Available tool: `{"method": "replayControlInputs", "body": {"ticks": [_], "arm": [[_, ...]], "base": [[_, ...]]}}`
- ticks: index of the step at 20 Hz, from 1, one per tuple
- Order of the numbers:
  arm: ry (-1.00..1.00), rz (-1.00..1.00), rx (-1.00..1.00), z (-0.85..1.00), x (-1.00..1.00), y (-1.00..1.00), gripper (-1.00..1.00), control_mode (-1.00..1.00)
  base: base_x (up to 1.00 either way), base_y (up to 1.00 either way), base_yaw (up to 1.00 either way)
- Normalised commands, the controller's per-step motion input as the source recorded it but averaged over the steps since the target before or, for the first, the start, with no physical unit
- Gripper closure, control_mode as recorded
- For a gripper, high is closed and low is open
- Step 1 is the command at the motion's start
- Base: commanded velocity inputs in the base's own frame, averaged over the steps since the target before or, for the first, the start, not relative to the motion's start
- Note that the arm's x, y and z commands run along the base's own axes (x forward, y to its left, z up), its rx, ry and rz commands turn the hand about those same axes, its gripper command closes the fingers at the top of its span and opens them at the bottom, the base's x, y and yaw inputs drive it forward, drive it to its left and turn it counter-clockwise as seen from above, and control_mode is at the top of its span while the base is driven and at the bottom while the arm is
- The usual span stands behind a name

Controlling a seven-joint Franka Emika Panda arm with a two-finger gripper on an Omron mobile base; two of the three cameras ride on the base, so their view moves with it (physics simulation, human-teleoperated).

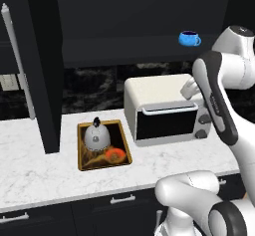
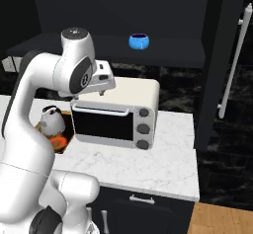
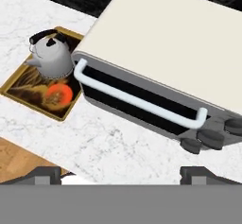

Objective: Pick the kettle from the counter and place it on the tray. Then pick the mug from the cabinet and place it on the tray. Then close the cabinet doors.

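The grey speckled kettle [image 1: 96, 135] [image 2: 52, 120] [image 3: 50, 56] stands upright on the back half of the golden-rimmed tray [image 1: 121, 148] [image 2: 66, 144] [image 3: 22, 95], which lies on the white marble counter [image 1: 40, 165] [image 2: 148, 164] [image 3: 118, 138]. The blue mug [image 1: 189, 39] [image 2: 139, 41] sits on the dark shelf of the open cabinet [image 1: 124, 48]. My gripper [image 1: 189, 90] [image 2: 102, 93] [image 3: 120, 173] hovers open and empty in front of the toaster oven, well below the mug and to the right of the kettle.
A cream toaster oven [image 1: 164, 110] [image 2: 118, 112] [image 3: 165, 53] stands on the counter right beside the tray. The cabinet doors [image 1: 45, 65] [image 2: 217, 70] stand swung open at both sides, with long silver handles [image 1: 17, 60] [image 2: 233, 62]. Dark drawers run under the counter.
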Motion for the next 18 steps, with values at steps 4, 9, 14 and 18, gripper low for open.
{"method": "replayControlInputs", "body": {"ticks": [4, 9, 14, 18], "arm": [[0.00, 0.00, 0.00, 0.00, 0.00, -0.17, -1.00, -1.00], [-0.01, -0.01, 0.00, 0.20, 0.10, -0.35, -1.00, -1.00], [-0.15, -0.11, 0.10, 0.60, 0.32, -0.46, -1.00, -1.00], [-0.19, -0.17, 0.17, 0.59, 0.43, -0.48, -1.00, -1.00]], "base": [[0.00, 0.00, 0.00], [0.00, 0.00, 0.00], [0.00, 0.00, 0.00], [0.00, 0.00, 0.00]]}}
